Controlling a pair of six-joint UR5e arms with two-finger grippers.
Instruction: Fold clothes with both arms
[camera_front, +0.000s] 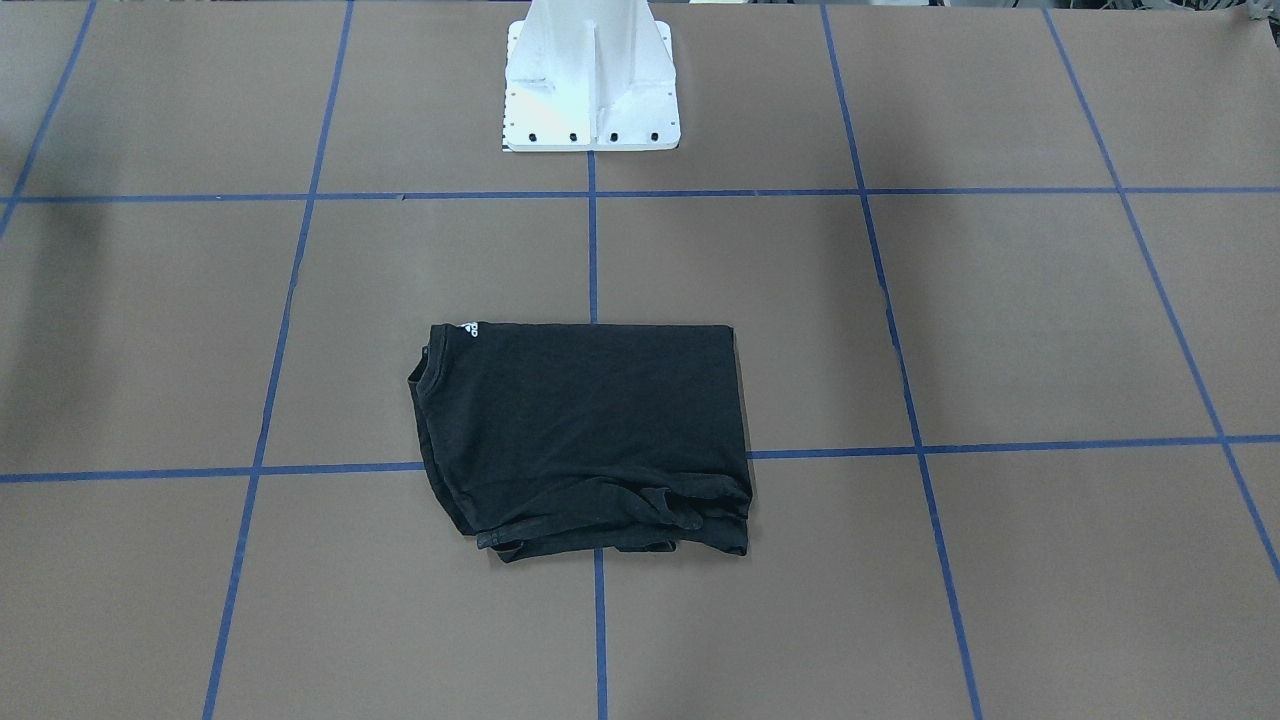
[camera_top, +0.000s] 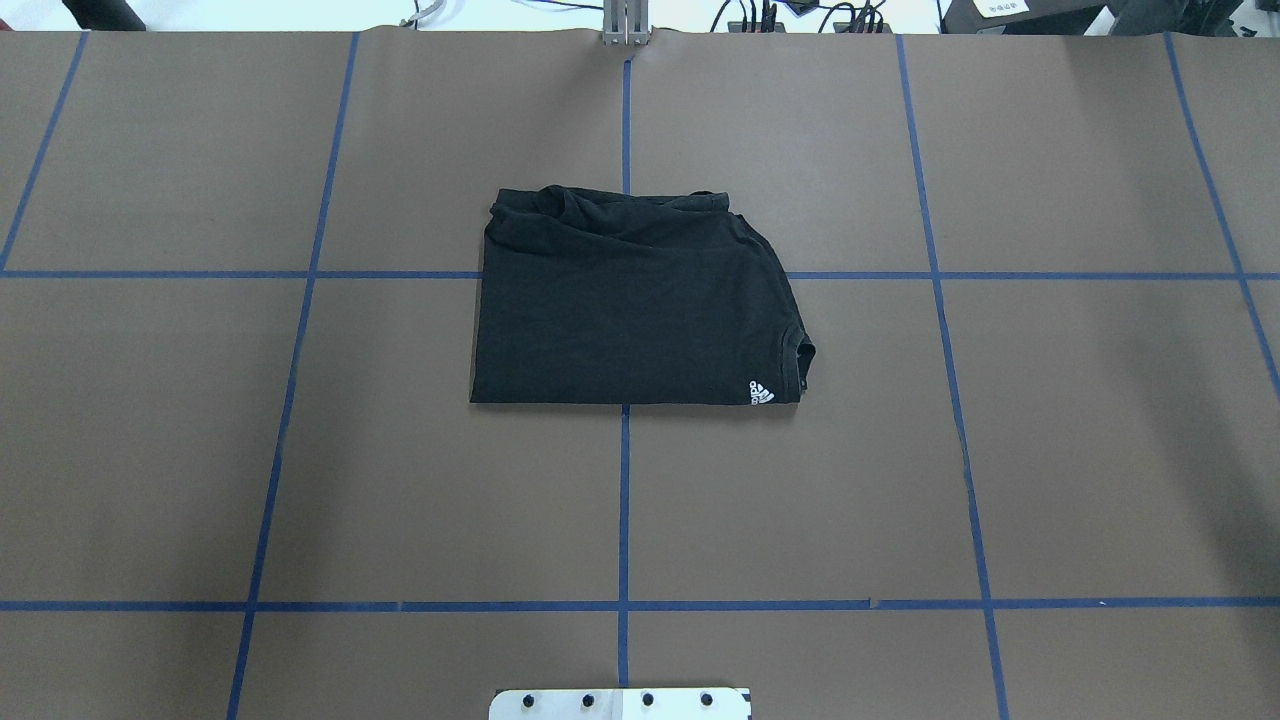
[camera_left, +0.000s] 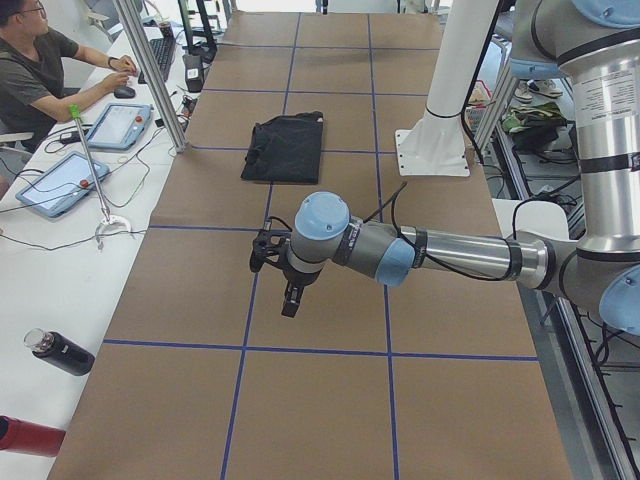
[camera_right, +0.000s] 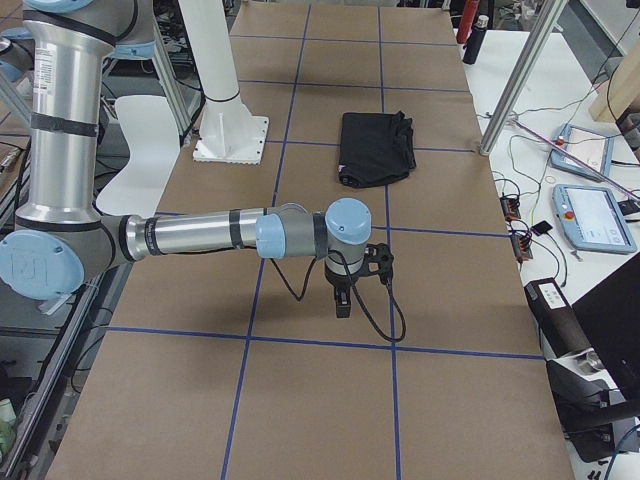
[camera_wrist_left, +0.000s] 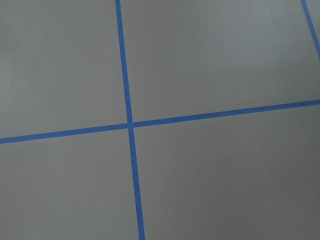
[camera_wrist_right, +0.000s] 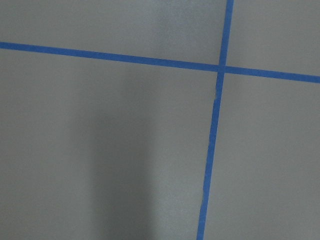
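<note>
The black T-shirt (camera_front: 585, 430) lies folded into a compact rectangle at the middle of the brown table (camera_top: 300, 450). It also shows in the overhead view (camera_top: 630, 300), with a small white logo at its near right corner; the chest graphic is hidden. My left gripper (camera_left: 290, 300) hangs above the table far from the shirt (camera_left: 285, 148), at the robot's left end. My right gripper (camera_right: 342, 305) hangs likewise at the other end, far from the shirt (camera_right: 375, 148). Both are open. Both wrist views show only bare table and blue tape lines.
The white pedestal base (camera_front: 590, 80) stands at the robot's edge of the table. A seated operator (camera_left: 30, 70), tablets (camera_left: 60, 185), a dark bottle (camera_left: 60, 352) and metal poles (camera_left: 150, 70) line the far side. Blue tape lines (camera_top: 625, 500) grid the table.
</note>
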